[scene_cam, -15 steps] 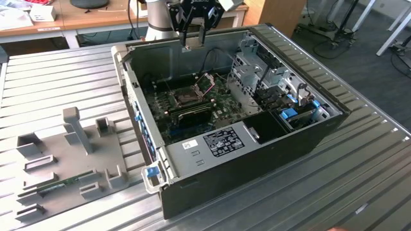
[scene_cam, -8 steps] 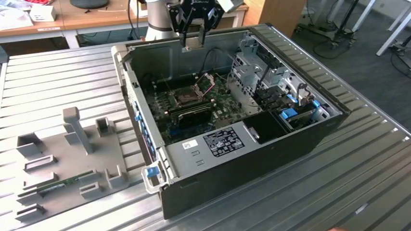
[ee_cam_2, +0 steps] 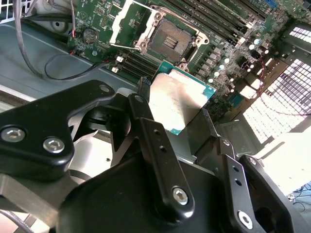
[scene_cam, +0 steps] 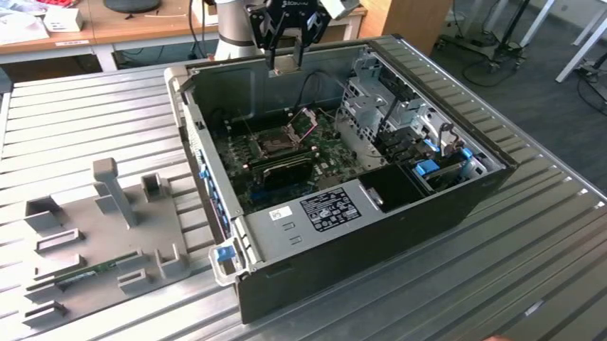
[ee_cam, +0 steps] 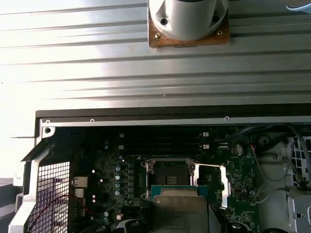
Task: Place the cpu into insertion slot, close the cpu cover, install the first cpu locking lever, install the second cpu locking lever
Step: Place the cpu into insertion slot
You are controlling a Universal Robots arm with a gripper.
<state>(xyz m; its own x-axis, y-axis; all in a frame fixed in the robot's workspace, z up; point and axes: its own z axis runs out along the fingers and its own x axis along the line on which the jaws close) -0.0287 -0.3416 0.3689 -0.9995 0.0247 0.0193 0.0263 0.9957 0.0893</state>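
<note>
Claw [ee_cam_2: 173,115] clamped on edges of cpu [ee_cam_2: 180,97], slot [ee_cam_2: 170,41] well below it, cover [ee_cam_2: 119,24] swung open; tilt or slip in that thin grip could seat it skewed, damaging slot.

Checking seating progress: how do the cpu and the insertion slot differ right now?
The cpu has a pale silver face; the insertion slot is dark. The cpu is gripped in the claw above the board; the insertion slot sits on it, empty. Both are square.

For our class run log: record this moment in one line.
pincer: shut on chip | chip: not in socket | socket: empty | cover: open
</note>
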